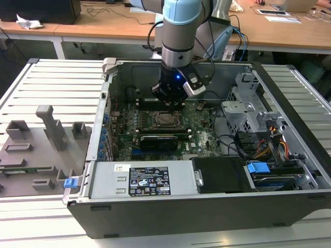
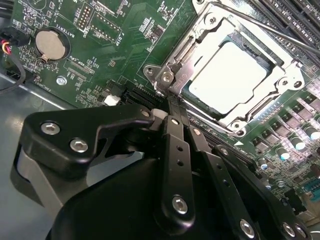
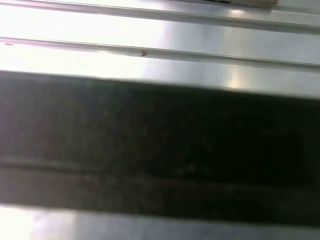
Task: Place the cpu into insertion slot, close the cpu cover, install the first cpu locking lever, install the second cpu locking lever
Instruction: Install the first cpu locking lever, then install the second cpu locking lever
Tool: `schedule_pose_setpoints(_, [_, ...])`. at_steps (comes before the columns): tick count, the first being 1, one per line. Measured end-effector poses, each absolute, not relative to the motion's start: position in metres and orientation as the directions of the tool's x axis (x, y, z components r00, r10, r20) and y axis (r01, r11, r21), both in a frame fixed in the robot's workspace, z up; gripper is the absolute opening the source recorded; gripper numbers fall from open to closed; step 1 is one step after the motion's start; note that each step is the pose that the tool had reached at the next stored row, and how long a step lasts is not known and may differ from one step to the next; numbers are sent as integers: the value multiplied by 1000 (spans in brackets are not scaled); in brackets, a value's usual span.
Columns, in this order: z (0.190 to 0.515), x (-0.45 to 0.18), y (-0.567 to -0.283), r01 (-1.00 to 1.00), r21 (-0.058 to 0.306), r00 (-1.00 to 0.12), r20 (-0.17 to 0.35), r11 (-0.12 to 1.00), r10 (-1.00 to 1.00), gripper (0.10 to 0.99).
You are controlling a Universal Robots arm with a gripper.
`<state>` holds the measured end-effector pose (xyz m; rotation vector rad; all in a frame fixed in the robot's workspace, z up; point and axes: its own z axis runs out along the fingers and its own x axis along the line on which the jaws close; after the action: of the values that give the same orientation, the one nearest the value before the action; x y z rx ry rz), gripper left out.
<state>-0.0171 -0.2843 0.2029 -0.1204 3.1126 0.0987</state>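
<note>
Already the cpu (image 2: 226, 76) lies flat inside the insertion slot (image 2: 280, 64), its pale metal top showing through the square window of the cpu cover (image 2: 200, 37), which rests down over it. Seen in the exterior view, that socket sits near the middle of the green motherboard (image 1: 199, 135) inside the open computer case (image 1: 207, 206), and the arm (image 1: 178, 31) stands directly over its far edge. The gripper (image 2: 165, 111) is clenched: in the second wrist view its black fingers (image 2: 175, 135) come together to a tip with no gap between them, and that tip is pressed at the socket's corner beside the hinge screws, across the socket from a thin wire locking lever (image 2: 260, 25) that runs along the cover's far side. I cannot tell whether the tip is actually touching a lever or only the frame. By my judgement the chip is light, rigid and delicate on its underside, so it is best taken by its edges; the cover is thin stiff sheet metal that pivots easily, while the levers are springy steel wire that will push back and could slip off a smooth fingertip, so the hooked end is the place to press. A round coin battery (image 2: 50, 44) sits well away from the socket on the same board.
</note>
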Motion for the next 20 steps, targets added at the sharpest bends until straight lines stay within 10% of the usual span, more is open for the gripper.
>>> schedule_pose_setpoints(20, [220,-17,-294,-78,62,-997,-27,995,-76,106])
